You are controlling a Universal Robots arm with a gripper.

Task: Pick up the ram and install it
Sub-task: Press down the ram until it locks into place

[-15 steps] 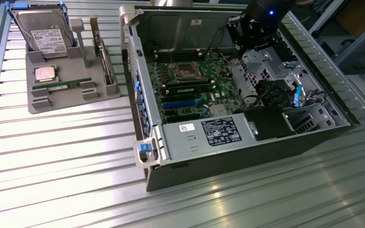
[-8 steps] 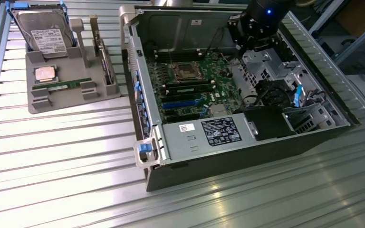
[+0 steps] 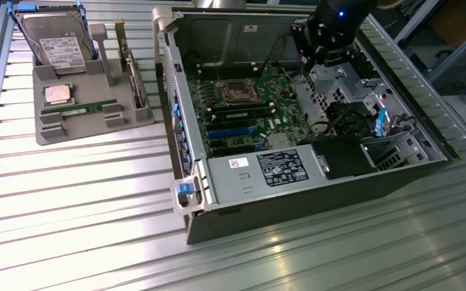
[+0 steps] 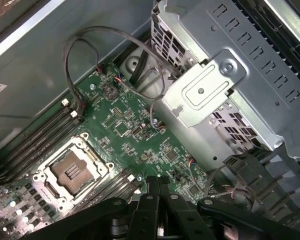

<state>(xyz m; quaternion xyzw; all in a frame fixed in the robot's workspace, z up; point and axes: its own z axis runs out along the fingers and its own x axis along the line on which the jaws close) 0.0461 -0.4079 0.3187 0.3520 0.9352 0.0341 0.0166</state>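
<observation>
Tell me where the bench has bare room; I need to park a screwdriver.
Free: the ribbed bench top in front of the grey parts tray, left of the open computer case, and the strip along the near edge. Crowded: the tray, with its hard drive, processor chip and memory stick.

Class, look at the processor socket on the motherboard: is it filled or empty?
Empty. The processor socket shows its bare contact grid inside the metal frame, with no chip seated; a square silver processor chip lies in the grey tray outside.
</observation>
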